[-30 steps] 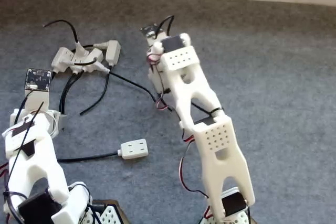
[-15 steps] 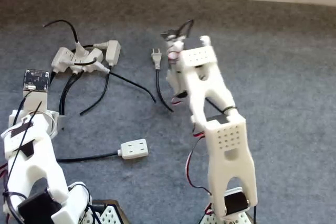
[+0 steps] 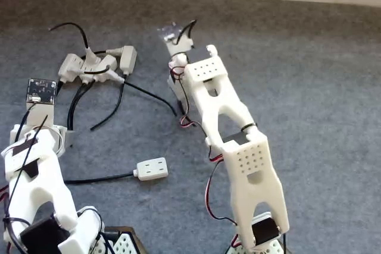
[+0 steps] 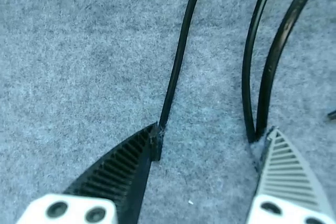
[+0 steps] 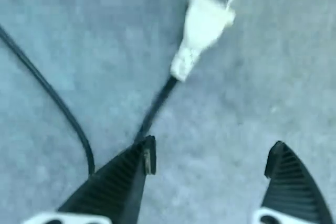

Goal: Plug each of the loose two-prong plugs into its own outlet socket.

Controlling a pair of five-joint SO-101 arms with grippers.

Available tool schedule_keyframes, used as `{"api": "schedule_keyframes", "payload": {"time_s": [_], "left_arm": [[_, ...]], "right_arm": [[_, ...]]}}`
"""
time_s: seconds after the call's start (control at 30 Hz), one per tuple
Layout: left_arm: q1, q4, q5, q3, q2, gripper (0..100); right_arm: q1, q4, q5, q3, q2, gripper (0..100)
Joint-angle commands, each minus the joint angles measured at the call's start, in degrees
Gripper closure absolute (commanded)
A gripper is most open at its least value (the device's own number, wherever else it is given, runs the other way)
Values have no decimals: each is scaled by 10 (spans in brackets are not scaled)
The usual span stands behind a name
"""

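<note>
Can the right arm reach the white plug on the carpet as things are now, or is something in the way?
Probably yes. The white plug lies on bare carpet just ahead of the open right gripper, with nothing between them. Only its black cord runs close to one finger.
</note>
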Motion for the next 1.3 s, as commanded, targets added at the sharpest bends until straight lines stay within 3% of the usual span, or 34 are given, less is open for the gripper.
{"api": "schedule_keyframes", "payload": {"time_s": [0.0,0.33,0.43,0.57,0.73,0.97,1.13,1.27], "left_arm": [[7,-8,3,-1,-2,684],[7,-7,3,3,-4,684],[7,-9,3,18,-7,684],[7,-9,3,20,-7,684],[7,-9,3,19,-7,684],[10,-9,3,19,-7,684],[7,-9,3,19,-7,684],[7,-9,3,19,-7,684]], "right_arm": [[-30,-30,-5,-7,-30,674],[-23,-80,-51,-8,91,686],[-22,-70,-52,-9,102,779],[-22,-9,-50,-9,73,998],[3,100,-45,-9,19,991],[31,282,117,-5,-76,992],[90,278,147,101,-202,992],[114,270,185,268,-307,992]]}}
